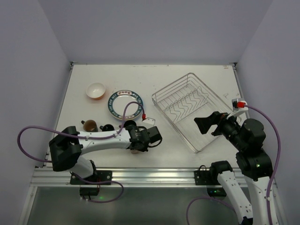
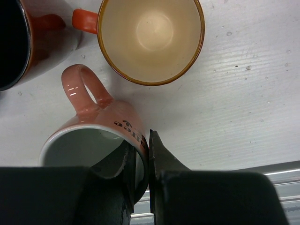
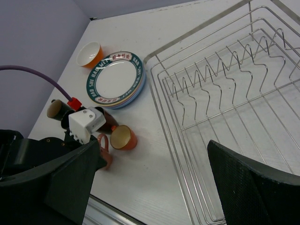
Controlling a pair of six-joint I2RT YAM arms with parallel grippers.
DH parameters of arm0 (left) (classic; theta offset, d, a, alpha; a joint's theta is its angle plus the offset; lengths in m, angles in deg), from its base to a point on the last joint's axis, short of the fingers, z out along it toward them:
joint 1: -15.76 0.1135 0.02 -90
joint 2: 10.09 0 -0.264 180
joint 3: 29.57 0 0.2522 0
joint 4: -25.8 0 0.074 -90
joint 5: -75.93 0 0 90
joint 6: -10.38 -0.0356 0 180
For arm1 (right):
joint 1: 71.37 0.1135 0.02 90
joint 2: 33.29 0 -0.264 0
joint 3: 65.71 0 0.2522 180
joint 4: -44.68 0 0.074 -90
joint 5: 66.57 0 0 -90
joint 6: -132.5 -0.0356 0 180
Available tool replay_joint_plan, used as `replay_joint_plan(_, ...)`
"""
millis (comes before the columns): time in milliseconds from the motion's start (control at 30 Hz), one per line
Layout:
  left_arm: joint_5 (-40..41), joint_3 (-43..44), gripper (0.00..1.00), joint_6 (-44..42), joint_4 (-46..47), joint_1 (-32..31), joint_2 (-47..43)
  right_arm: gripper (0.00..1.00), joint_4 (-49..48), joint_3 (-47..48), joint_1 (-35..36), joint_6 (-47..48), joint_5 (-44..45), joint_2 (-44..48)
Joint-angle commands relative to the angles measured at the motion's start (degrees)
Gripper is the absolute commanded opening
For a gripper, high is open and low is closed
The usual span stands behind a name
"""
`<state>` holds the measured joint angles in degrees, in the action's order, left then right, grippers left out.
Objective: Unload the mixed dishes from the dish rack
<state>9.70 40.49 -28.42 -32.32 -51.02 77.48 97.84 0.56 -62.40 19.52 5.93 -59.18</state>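
The rack (image 1: pixel 171 85) sits at the right side of the desk (image 1: pixel 117 75) with nothing in its slots, so the unloading looks all but finished. Everything that came out of it lies to its left. The bowl (image 1: pixel 96 90) is nearest the far-left corner, the plates (image 1: pixel 125 104) are stacked just beside it with the patterned one on top, and the mugs are bunched toward the near edge.

The left fingers (image 2: pixel 161 157) are narrow and pinch the wall of a pink mug (image 2: pixel 103 119), one finger inside the rim and one outside. That is a sensible hold for a cup too wide to span. The mug is low by the near edge of the desk, mouth up and handle pointing away from the fingers. I cannot tell whether its base is on the surface yet. An orange mug (image 2: pixel 150 37) stands just past it and a dark mug (image 2: pixel 14 42) is off to one side. Both are close, but neither touches the pink one, so it seems to be going in as one more of the cluster.

The right fingers (image 3: pixel 253 187) are spread wide and hold nothing. They hang over the near part of the rack (nothing is left there to take, as far as I can see).

I judge that the step in hand is setting the pink mug down. What it calls for next is parting the left fingers and lifting straight up, so the inner finger does not catch the rim and tip the mug into its neighbours.
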Motion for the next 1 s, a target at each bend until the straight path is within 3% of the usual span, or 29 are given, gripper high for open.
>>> replay_joint_plan(0, 0.1, 0.0, 0.01, -0.5, 3.2, 0.3, -1.5, 0.99, -1.5, 0.3, 0.2, 0.8, -0.7, -0.8)
replay_joint_plan(167, 0.4, 0.0, 0.13, -0.1, 3.1, 0.7, -1.8, 0.99, -1.6, 0.3, 0.3, 0.8, -0.7, -1.0)
replay_joint_plan(400, 0.1, -0.3, 0.13, -0.1, 4.5, 1.2, -3.3, 0.99, -1.6, 0.3, 0.3, 0.9, -0.9, -1.2)
replay_joint_plan(567, -0.1, -0.5, 0.25, 0.0, 4.0, 1.3, -3.4, 0.99, -1.6, 0.4, 0.3, 0.8, -0.8, -1.4)
replay_joint_plan(733, 0.4, 0.4, 0.50, 0.5, 2.4, 1.3, -4.8, 0.99, -1.4, 0.4, 0.3, 0.8, -0.9, -1.8)
replay_joint_plan(867, 0.7, 2.2, 0.64, 0.0, 0.8, 1.4, -6.7, 0.99, -1.5, 0.4, 0.3, 0.9, -0.8, -2.8)
replay_joint_plan(967, 1.3, 4.1, 0.92, -0.5, -1.0, 1.3, -8.8, 0.99, -1.3, 0.5, 0.3, 0.9, -0.8, -4.0)
